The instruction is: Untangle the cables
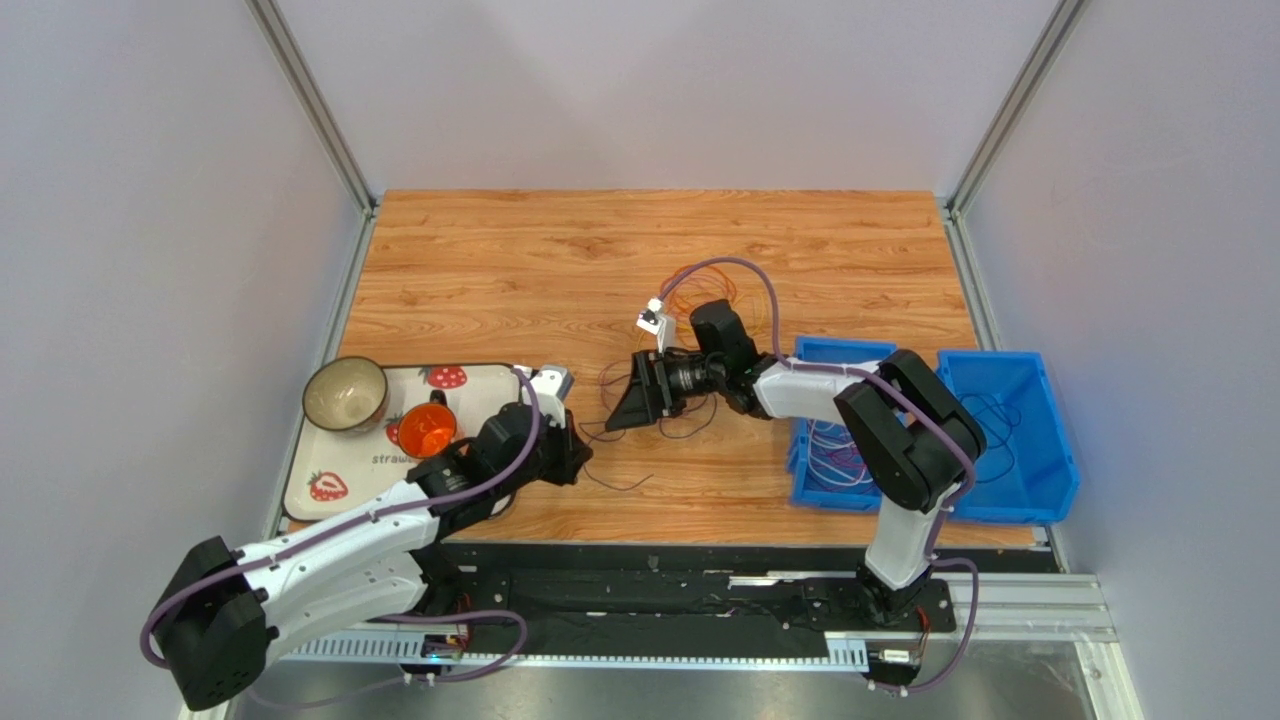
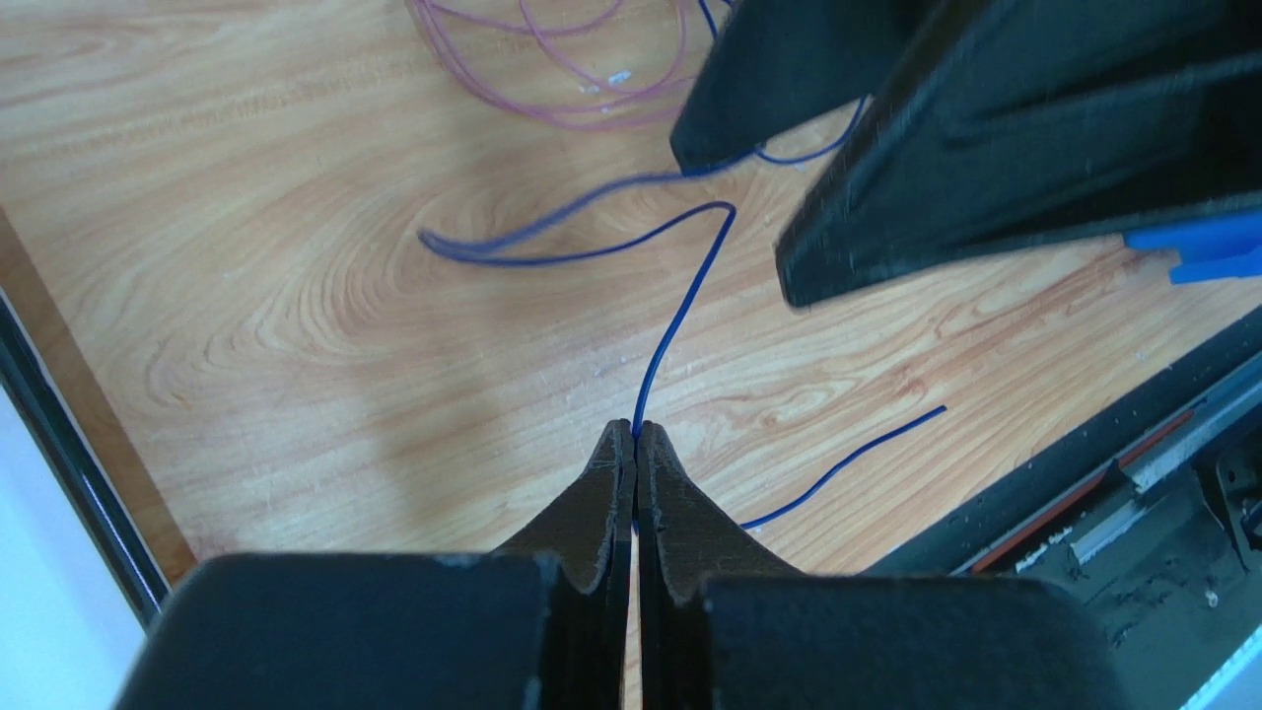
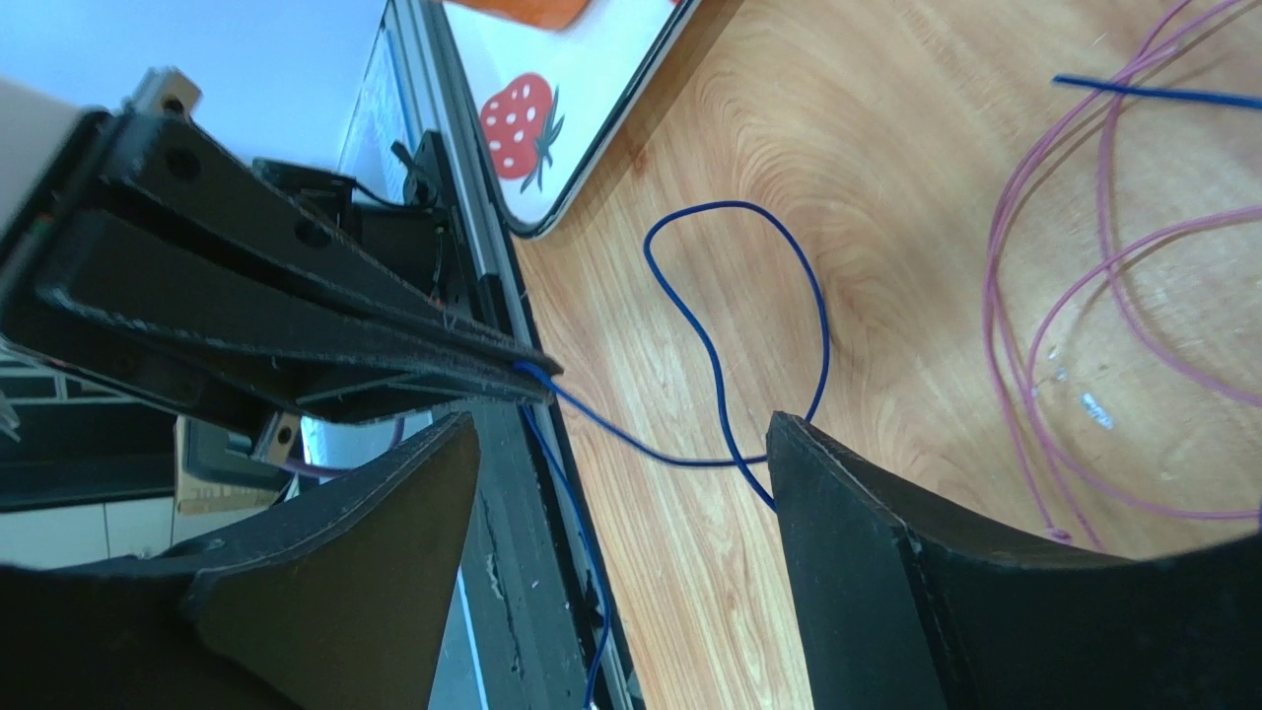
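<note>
Left pincer: fingers pressed together, pinching a thin blue cable right at the tips. From the pinch the cable runs away across the wooden surface, bends into a flat S-curve and passes under the fingers of the right pincer. A loose tail of it lies on the surface to the right of the left fingertips, near the surface's front edge.

Right pincer: fingers spread wide, gripping nothing. In the right wrist view the blue cable forms a narrow loop on the surface, and its legs run down into the gap between the two spread fingers. The closed left fingers reach in from the left of that view, with the cable leaving their tip.

The two pincers are close together near the middle of the surface, tips facing each other.

Purple cables: several overlapping loops lying flat on the surface beside the blue one. Whether they cross it I cannot tell.

More cables sit bundled in the nearer of two blue bins at the right edge.

A strawberry-print tray lies at the left, carrying a bowl and an orange object.
</note>
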